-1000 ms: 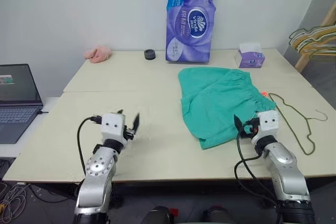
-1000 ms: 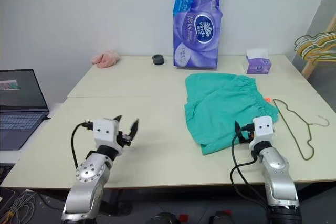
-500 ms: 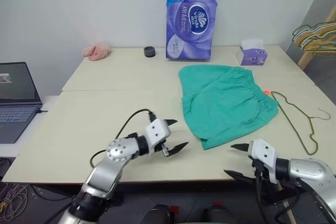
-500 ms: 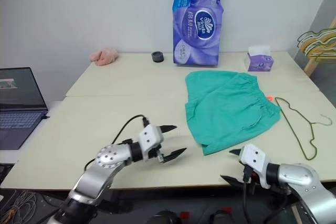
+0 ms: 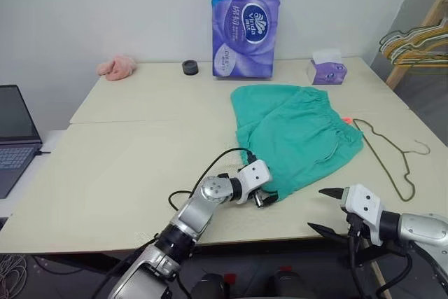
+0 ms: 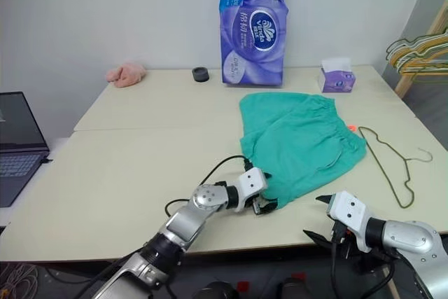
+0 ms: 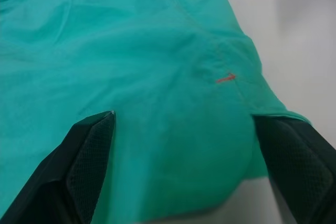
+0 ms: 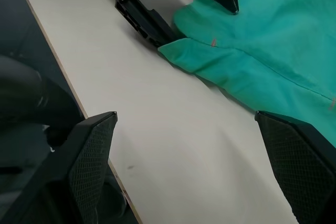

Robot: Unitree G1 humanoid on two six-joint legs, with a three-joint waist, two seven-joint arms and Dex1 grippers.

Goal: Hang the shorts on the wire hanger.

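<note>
The left gripper, fingers spread, straddles the near corner of the shorts. The right gripper hovers beside that corner, also spread.

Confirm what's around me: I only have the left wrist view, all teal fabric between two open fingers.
Observer: That fabric is the shorts, lying flat on the table. The left gripper is open at their near hem corner.
Operator: Locate the hanger.
Observer: The wire hanger lies flat on the table just past the waistband side, beside the shorts.
Operator: Report the other arm.
Observer: The right gripper is open at the table's near edge, off the shorts, holding nothing.
</note>
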